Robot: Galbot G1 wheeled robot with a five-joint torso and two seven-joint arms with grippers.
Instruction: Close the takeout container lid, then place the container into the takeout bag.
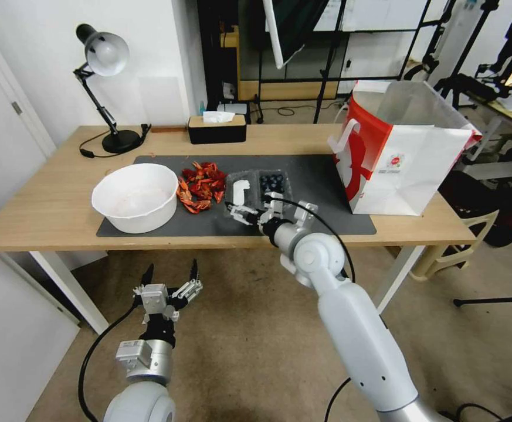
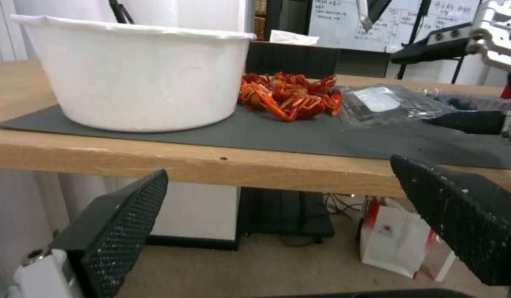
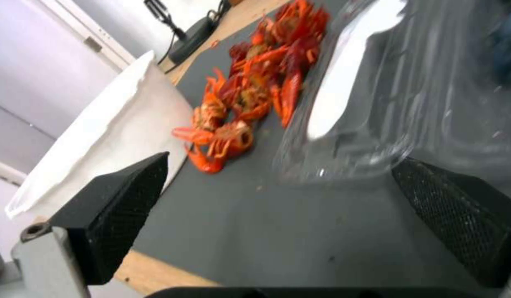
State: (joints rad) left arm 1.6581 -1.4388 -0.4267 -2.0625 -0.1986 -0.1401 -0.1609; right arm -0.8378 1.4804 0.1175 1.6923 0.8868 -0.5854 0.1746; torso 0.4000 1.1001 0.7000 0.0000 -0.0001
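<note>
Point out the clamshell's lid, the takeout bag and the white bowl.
lid (image 1: pixel 239 190): head view, on its white sticker label.
takeout bag (image 1: pixel 420 161): head view, on its white front panel.
white bowl (image 2: pixel 139 78): left wrist view, on its outer wall.

Open mat near the container, crowded to its left

My right claw (image 1: pixel 236 212) sits spread just short of the lid (image 1: pixel 239 189), bare mat (image 1: pixel 326 199) between container and takeout bag (image 1: pixel 402 167). The crayfish pile (image 1: pixel 202 186) touches the lid's left; the white bowl (image 1: pixel 135 196) blocks beyond. My left claw (image 1: pixel 170 275) hangs below the surface (image 1: pixel 44 205) edge.
</note>
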